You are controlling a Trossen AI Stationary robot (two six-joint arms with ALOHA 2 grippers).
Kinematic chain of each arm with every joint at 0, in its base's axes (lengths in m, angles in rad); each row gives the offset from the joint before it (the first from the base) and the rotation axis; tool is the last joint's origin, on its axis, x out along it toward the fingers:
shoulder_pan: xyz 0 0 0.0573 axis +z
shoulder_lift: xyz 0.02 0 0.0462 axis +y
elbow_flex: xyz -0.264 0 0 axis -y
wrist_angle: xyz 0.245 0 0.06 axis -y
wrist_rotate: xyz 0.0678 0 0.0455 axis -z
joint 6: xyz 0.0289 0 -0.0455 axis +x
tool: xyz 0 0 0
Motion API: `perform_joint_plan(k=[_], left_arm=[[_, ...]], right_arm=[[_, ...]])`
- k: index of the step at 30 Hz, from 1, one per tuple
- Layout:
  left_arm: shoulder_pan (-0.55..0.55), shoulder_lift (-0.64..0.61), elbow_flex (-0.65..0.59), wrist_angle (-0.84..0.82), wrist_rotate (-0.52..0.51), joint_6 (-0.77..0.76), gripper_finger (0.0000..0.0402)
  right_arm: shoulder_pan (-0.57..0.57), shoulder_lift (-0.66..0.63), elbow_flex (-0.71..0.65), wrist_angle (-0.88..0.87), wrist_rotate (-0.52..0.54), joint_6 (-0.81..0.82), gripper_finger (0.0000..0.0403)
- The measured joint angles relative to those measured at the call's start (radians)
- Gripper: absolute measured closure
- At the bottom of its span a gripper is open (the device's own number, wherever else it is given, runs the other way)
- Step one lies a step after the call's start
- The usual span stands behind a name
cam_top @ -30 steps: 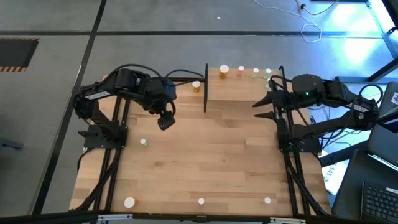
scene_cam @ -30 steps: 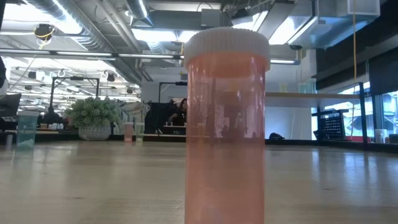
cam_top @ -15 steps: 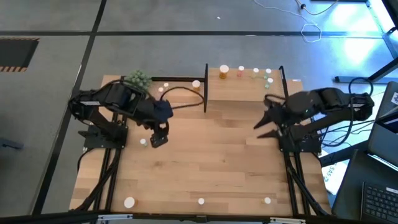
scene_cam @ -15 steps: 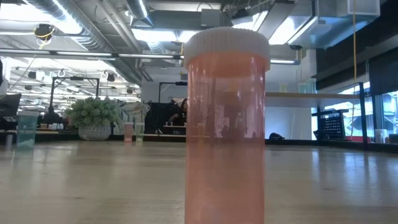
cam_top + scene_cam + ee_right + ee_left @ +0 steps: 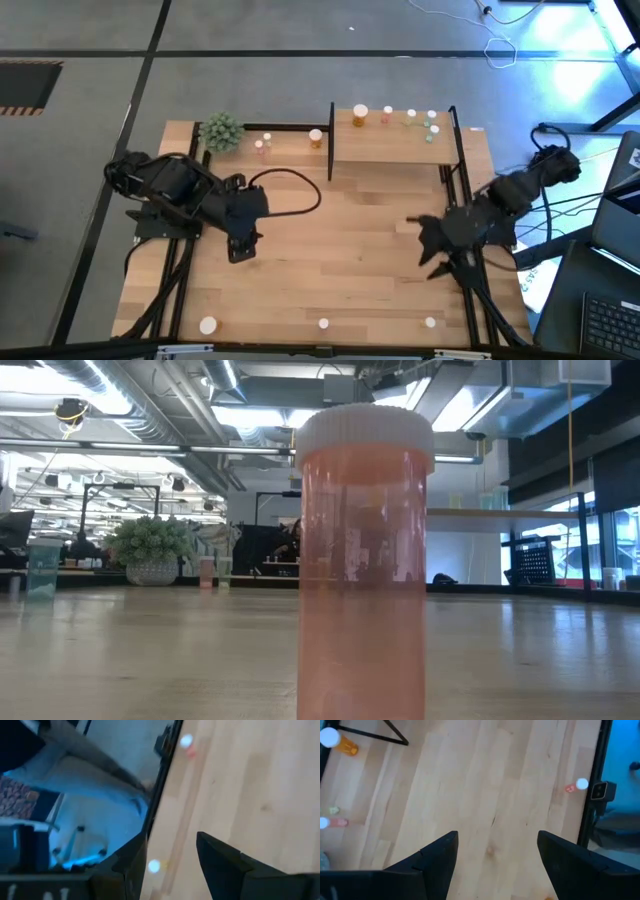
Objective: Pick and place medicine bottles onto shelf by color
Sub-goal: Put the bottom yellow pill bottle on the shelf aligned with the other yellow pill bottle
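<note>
Small pale-capped cylindrical medicine bottles [image 5: 360, 116] line the light-wood shelf [image 5: 390, 145] at the far edge, a fuzzy green plant ball [image 5: 221, 131] beside it, while the left gripper [image 5: 243, 247] and right gripper [image 5: 432, 247] hang over bare planks, jaws apart, holding nothing.

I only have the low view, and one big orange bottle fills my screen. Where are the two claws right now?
Observer: The left claw hangs over bare tabletop on the left side, with nothing between its open fingers.
Operator: And the right one?
Observer: The right claw is over the table's right side, near the front, also open and empty.
Operator: Anything on the shelf already?
Observer: Yes, the shelf at the back carries a row of bottles, with an orange bottle at its left end.
Operator: Any loose ones at the front?
Observer: Three white-capped bottles stand along the front edge.
</note>
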Motion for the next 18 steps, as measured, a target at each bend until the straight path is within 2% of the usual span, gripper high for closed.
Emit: perform_joint_plan(k=[9, 18], left_arm=[[-0.052, 0.001, 0.0, 0.036, -0.077, -0.109, 0.0133], [-0.051, 0.001, 0.0, 0.111, -0.125, -0.134, 0.0133]], right_arm=[[0.159, 0.116, 0.0, -0.12, 0.022, 0.096, 0.0228], [0.347, 0.196, 0.0, -0.117, 0.01, 0.202, 0.0228]])
